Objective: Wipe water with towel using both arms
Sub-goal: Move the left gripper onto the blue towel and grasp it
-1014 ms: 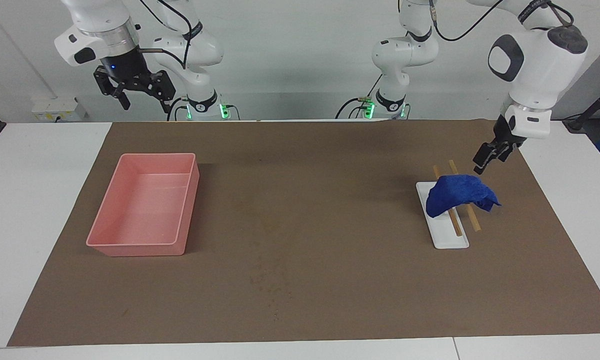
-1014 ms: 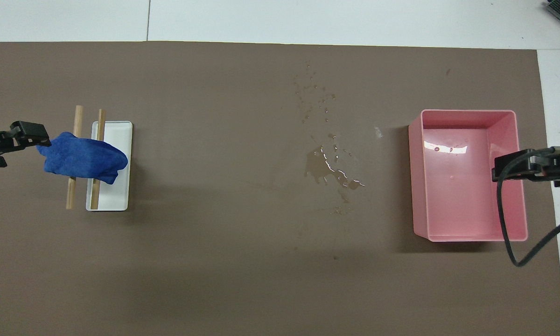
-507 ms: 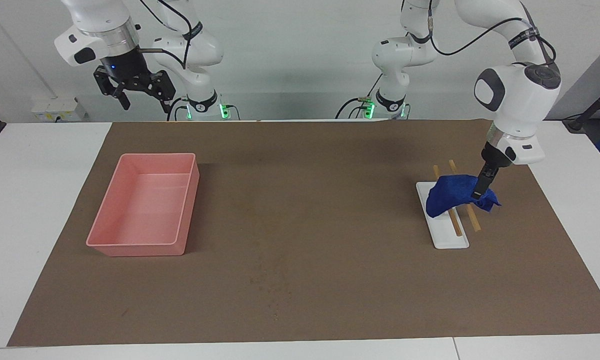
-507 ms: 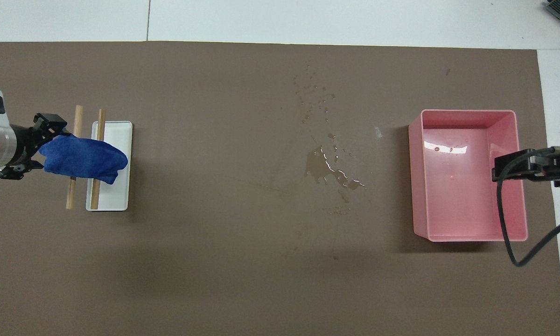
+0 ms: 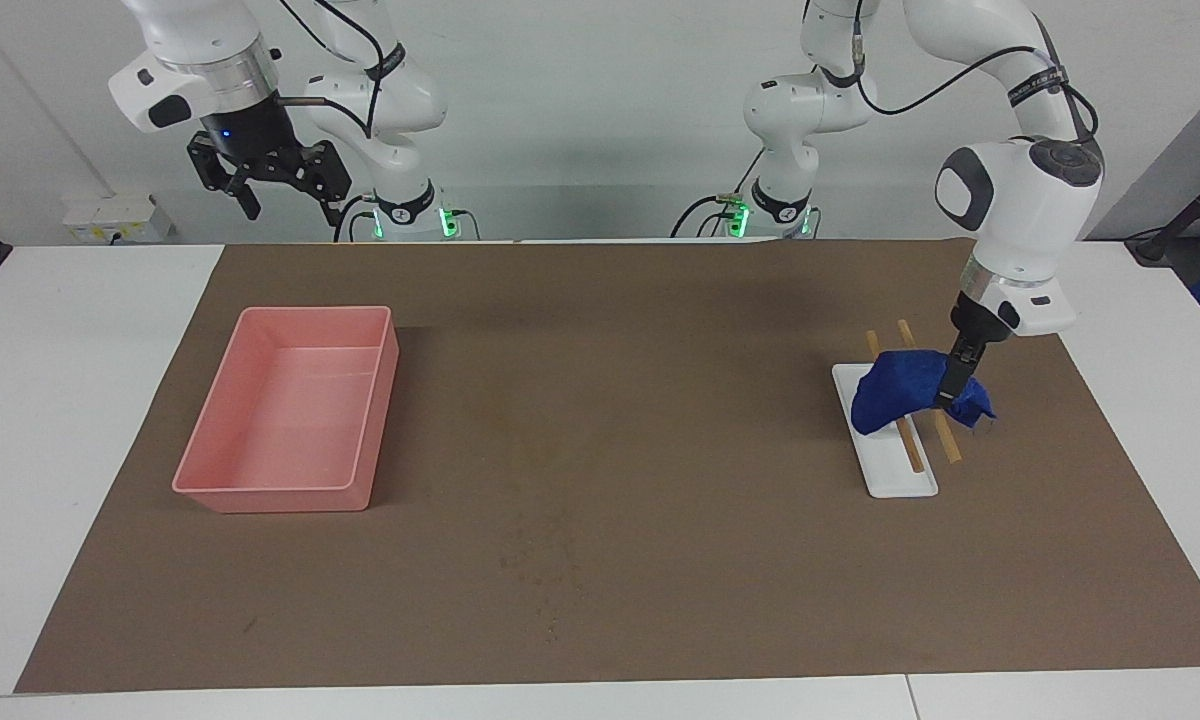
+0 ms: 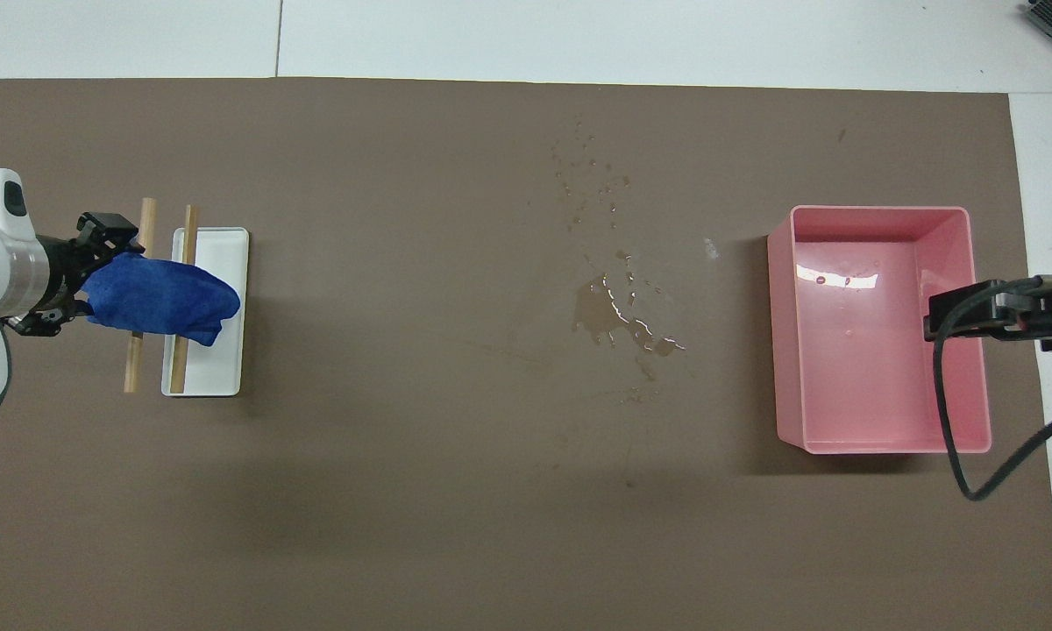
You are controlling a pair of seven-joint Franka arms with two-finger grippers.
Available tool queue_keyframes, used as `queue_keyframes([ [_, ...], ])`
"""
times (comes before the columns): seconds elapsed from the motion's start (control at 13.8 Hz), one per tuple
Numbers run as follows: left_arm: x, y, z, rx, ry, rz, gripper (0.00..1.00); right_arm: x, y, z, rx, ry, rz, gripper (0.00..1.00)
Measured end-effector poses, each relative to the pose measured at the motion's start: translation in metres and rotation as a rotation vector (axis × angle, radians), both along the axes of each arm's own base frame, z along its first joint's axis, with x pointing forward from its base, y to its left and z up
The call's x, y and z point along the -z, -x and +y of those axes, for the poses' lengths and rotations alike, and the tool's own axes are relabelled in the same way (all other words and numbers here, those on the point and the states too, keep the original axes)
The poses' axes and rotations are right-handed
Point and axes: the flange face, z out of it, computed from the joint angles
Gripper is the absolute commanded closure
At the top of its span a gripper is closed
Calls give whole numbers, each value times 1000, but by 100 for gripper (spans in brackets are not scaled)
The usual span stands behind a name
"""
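- A plain pale grey-white wall [image 5: 580,110] fills the upper part of the facing view.
- A white table [image 5: 70,400] spans both views, its seam lines showing at the lower right of the facing view.
- A brown mat [image 5: 610,520] covers most of the tabletop.
- A white socket box [image 5: 110,218] sits at the upper left, against the wall.
- Light is even and soft, with faint shadows.

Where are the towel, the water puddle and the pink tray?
towel [image 5: 900,385]: facing view, middle of the blue fabric.
water puddle [image 6: 609,314]: overhead view, its largest wet patch.
pink tray [image 5: 260,496]: facing view, its outer wall.
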Motion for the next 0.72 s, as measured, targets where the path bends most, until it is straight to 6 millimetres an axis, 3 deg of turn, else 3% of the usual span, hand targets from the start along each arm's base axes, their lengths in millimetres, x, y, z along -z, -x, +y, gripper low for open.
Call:
queue_keyframes([
  [0.14,4,0,0,1,0,6,51,0,0,0,0,0,0,0],
  [0.29,5,1,0,2,-2,8,99,0,0,0,0,0,0,0],
  [0.72,1,-1,3,3,-7,5,100,0,0,0,0,0,0,0],
])
